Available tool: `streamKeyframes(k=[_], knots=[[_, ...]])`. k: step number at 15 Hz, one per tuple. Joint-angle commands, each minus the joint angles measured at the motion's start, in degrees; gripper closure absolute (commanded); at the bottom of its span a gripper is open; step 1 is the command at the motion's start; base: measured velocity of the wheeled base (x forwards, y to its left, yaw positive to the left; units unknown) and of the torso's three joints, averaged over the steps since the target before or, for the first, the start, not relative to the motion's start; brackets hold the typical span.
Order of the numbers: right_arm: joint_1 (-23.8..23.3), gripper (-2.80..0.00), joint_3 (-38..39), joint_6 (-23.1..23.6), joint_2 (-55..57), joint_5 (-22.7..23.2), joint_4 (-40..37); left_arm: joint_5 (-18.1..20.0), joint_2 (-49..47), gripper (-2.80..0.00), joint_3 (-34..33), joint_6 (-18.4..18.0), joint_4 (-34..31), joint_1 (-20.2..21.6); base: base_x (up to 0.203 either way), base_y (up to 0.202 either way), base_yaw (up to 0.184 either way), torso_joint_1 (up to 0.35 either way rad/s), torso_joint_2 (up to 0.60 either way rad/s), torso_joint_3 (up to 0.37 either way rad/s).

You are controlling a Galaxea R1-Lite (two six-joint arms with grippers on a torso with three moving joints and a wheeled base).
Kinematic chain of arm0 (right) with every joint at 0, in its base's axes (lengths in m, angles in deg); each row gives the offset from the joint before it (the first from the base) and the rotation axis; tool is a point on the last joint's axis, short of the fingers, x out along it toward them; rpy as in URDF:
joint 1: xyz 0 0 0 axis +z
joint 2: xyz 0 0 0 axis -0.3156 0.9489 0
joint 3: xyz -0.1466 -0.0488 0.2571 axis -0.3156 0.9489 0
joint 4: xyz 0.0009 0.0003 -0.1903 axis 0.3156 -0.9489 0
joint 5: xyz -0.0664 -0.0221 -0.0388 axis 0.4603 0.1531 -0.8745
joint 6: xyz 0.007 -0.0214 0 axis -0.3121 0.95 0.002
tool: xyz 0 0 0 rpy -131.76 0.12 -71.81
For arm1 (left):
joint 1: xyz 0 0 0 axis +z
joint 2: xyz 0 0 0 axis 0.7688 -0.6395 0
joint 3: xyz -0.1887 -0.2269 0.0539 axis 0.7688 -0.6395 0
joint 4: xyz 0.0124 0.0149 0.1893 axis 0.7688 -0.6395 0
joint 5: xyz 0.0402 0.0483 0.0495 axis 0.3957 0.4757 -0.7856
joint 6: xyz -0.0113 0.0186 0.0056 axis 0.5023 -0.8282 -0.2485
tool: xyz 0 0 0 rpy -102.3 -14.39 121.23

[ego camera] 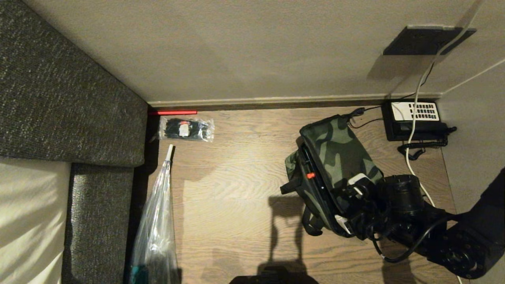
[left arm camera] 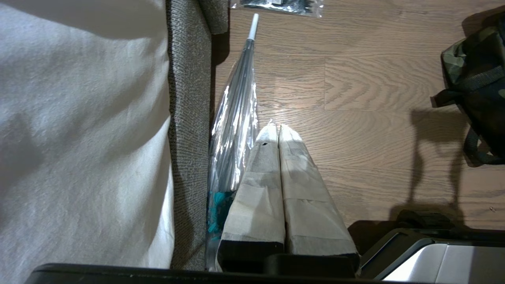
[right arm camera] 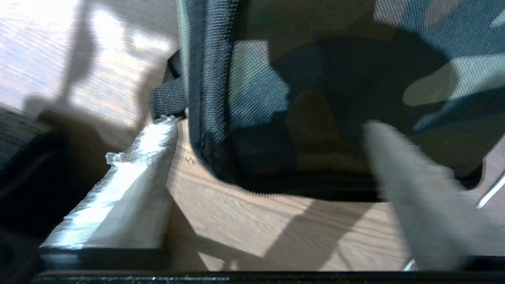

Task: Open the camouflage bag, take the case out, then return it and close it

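Note:
The camouflage bag (ego camera: pixel 339 150) lies tilted on the wooden floor at the right of the head view, its green lid raised a little along the left side. In that gap shows the black edge of the case (ego camera: pixel 317 190) with its small red latch (ego camera: pixel 311 175). My right gripper (ego camera: pixel 351 201) is at the bag's near end, open, one taped finger on each side of the near corner. In the right wrist view the right gripper (right arm camera: pixel 268 124) spans the bag's (right arm camera: pixel 315 79) zip edge with nothing clamped. My left gripper (left arm camera: pixel 274 128) hangs parked and shut above the floor.
A black telephone (ego camera: pixel 414 118) with a white cable (ego camera: pixel 412 138) sits against the wall beyond the bag. A clear packet of cable ties (ego camera: pixel 186 129) lies at the far left. A clear folded umbrella (ego camera: pixel 156 221) leans along the grey sofa (ego camera: pixel 59 98).

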Motion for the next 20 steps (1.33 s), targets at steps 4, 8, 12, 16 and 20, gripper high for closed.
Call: streamKeyframes(k=[4, 8, 12, 16, 20], knots=[[0.13, 0.00, 0.18, 0.24, 2.62, -0.80, 2.64, -0.02, 0.09, 0.00, -0.01, 0.07, 0.01, 0.01, 0.000, 0.000, 0.000, 0.000, 0.00, 0.000], [0.59, 0.00, 3.49, 1.29, -3.06, -0.36, -0.07, -0.02, 0.09, 0.00, -0.01, 0.04, 0.01, 0.01, 0.000, 0.000, 0.000, 0.000, 0.00, 0.000], [1.01, 0.00, 5.99, 3.14, -10.53, -0.21, -0.95, -0.02, 0.09, 0.00, -0.01, 0.06, 0.01, 0.01, 0.000, 0.000, 0.000, 0.000, 0.00, 0.000], [2.50, 0.00, 7.78, 3.52, -16.85, -0.14, -4.62, -0.02, 0.09, 0.00, -0.01, 0.07, 0.01, 0.01, 0.000, 0.000, 0.000, 0.000, 0.00, 0.000], [4.31, 0.00, 8.72, 4.28, -23.69, -0.02, -6.39, -0.02, 0.09, 0.00, -0.01, 0.05, 0.01, 0.01, 0.000, 0.000, 0.000, 0.000, 0.00, 0.000]])
